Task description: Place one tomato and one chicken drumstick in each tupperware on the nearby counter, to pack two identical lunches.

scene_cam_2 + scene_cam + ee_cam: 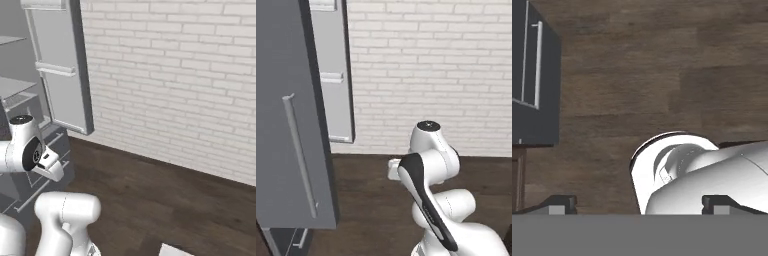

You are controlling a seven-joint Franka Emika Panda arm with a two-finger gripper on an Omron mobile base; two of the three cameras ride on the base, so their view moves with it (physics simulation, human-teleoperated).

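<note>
Oddly, no tomato, drumstick, tray or counter appears. Gripper [639, 202], fingers spread and holding nothing, points at the wood floor [637, 75]. Grey fridge door [291, 125] at left risks a collision while driving.

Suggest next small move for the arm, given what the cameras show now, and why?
Probably keep the arm still and tucked while the base drives. The gripper has its jaws wide apart with nothing between them, pointing down at bare wood floor. The fridge door stands swung open, with interior shelves in the right base view. What lies on those shelves I cannot tell.
</note>
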